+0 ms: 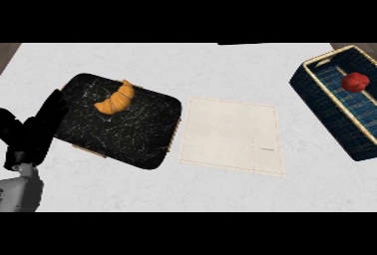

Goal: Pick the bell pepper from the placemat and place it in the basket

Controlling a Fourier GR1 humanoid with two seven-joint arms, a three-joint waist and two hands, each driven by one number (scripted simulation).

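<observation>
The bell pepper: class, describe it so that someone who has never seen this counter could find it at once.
Start at the white counter and go to its far right edge, where a dark blue basket with a pale rim sits at an angle. Inside it, near the far end, lies the bell pepper. It is small, round, and the only red thing here; the croissant is orange.

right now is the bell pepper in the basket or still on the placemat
In the basket: the red bell pepper lies inside the blue basket; the placemat is bare.

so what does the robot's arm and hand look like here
Only the left arm shows. Its forearm is plain light grey with a rounded casing. The left robot hand is matte black all over, with long slim fingers. No cables or markings are visible. The right arm and hand are out of view.
</observation>
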